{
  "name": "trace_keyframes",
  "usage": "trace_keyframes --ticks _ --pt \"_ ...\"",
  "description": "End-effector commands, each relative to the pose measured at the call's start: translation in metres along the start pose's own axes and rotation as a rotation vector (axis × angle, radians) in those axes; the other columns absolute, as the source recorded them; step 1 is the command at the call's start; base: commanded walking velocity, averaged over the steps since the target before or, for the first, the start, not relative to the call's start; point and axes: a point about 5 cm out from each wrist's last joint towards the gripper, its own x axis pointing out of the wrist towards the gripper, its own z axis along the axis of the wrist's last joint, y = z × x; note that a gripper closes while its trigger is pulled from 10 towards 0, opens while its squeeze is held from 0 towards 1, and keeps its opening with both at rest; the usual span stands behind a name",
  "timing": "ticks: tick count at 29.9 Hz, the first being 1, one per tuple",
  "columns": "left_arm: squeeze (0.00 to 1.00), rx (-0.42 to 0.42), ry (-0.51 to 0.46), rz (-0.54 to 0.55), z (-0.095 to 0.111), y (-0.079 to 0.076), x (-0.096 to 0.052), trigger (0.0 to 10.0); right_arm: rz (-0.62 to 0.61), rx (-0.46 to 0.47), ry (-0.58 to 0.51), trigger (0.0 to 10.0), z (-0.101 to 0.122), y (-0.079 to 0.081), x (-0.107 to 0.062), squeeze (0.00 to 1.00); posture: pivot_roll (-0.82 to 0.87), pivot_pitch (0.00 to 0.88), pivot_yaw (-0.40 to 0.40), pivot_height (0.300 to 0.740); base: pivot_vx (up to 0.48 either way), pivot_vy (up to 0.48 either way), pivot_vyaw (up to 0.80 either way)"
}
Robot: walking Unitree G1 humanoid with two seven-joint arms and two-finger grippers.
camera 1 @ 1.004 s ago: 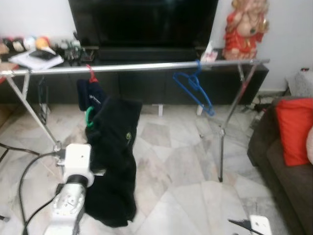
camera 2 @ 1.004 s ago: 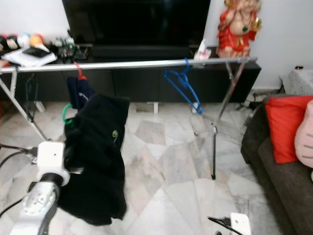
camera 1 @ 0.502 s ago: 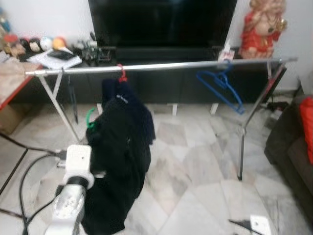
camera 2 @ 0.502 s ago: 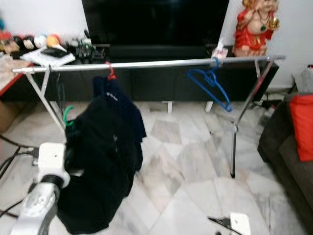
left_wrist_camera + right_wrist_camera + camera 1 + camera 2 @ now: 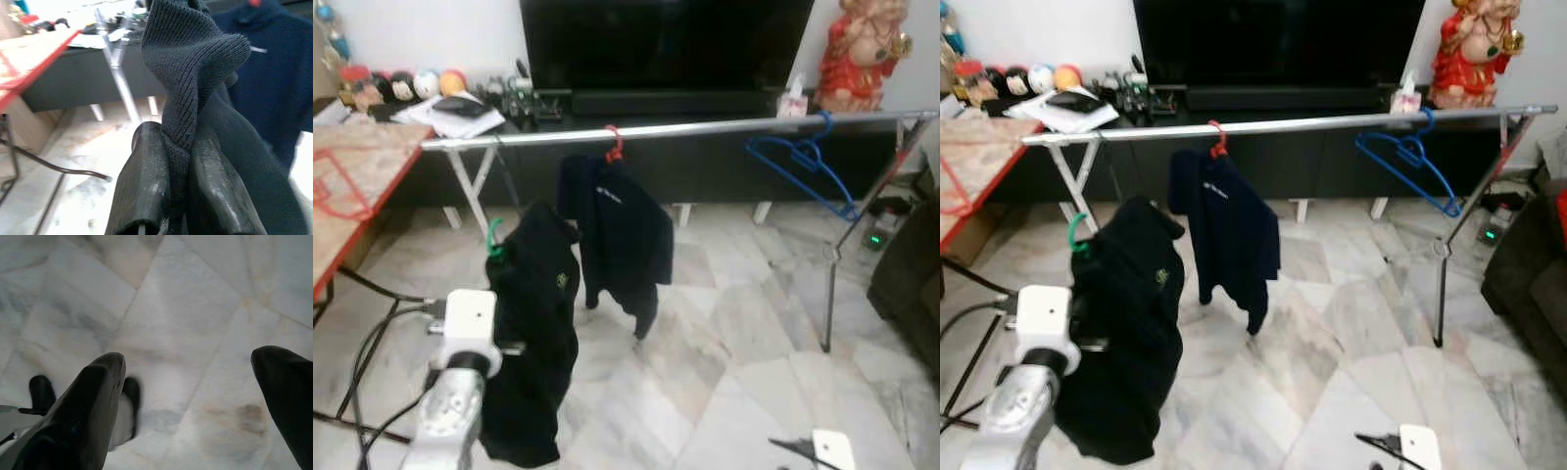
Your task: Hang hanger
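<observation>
My left gripper (image 5: 176,142) is shut on a fold of a black garment (image 5: 533,333), held up in front of me at the left. The garment hangs on a green hanger whose hook (image 5: 494,238) sticks up above its collar, below the rail. A silver clothes rail (image 5: 705,128) runs across the room ahead. On it hang a navy shirt (image 5: 617,230) on a red hanger (image 5: 613,143) and an empty blue hanger (image 5: 803,166) further right. My right gripper (image 5: 188,360) hangs open low over the marble floor.
Behind the rail stand a black TV (image 5: 666,44) on a low dark console and a red statue (image 5: 867,49). A wooden table with a red edge (image 5: 352,176) is at the left, with cables (image 5: 362,333) on the floor. The rack's right leg (image 5: 829,294) and a dark sofa (image 5: 911,284) are at the right.
The camera has swung to the left, so the rail, TV and blue hanger sit further right in the picture. The held black garment now hangs apart from the navy shirt.
</observation>
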Motion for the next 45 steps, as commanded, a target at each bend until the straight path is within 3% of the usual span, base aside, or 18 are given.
trace_keyframes --ticks 1,21,45 --pt "0.0 -0.007 -0.066 -0.039 0.0135 -0.0077 0.0024 10.0 -0.015 -0.002 0.022 10.0 -0.0065 -0.0055 -0.0017 0.0 0.0 0.0 0.008 0.74 0.0 0.0 0.0" --pt "0.0 -0.016 -0.048 -0.084 0.0103 -0.0159 0.0 10.0 -0.027 0.011 0.019 10.0 -0.0076 -0.0041 -0.0016 0.0 0.01 0.0 0.013 0.74 0.0 0.0 0.0" --pt "0.0 -0.026 -0.055 -0.073 0.0127 -0.0162 -0.001 10.0 -0.038 0.019 0.014 10.0 -0.0051 -0.0057 -0.0014 0.0 0.0 0.0 0.002 0.74 -0.328 0.0 0.0"
